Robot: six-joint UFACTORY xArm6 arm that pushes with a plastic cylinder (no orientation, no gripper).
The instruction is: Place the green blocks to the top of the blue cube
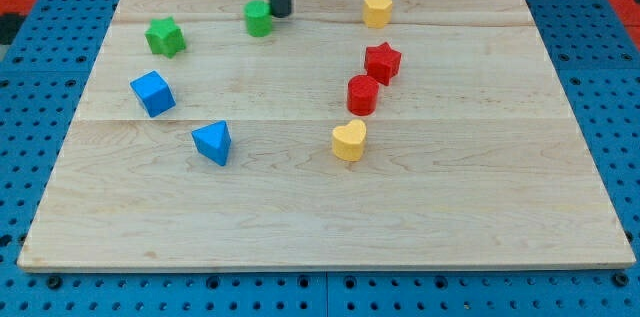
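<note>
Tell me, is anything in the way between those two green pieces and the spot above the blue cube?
Nothing visible. The green star already sits just above the blue cube. The green cylinder lies further to the view's right, with bare board between it and the star. My tip rests against the cylinder's right side.

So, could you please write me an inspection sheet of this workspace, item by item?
Surface: wooden board, flat, resting on a blue perforated table.
Job's things: green star above the blue cube; green cylinder further toward the view's right, near the top edge.
Clutter: blue triangle, red star, red cylinder, yellow heart, yellow hexagon.
Gripper: none; my tip sits just right of the green cylinder, touching or nearly so.
Cables: nothing seen.
Surroundings: red strips at the view's top corners.
</note>
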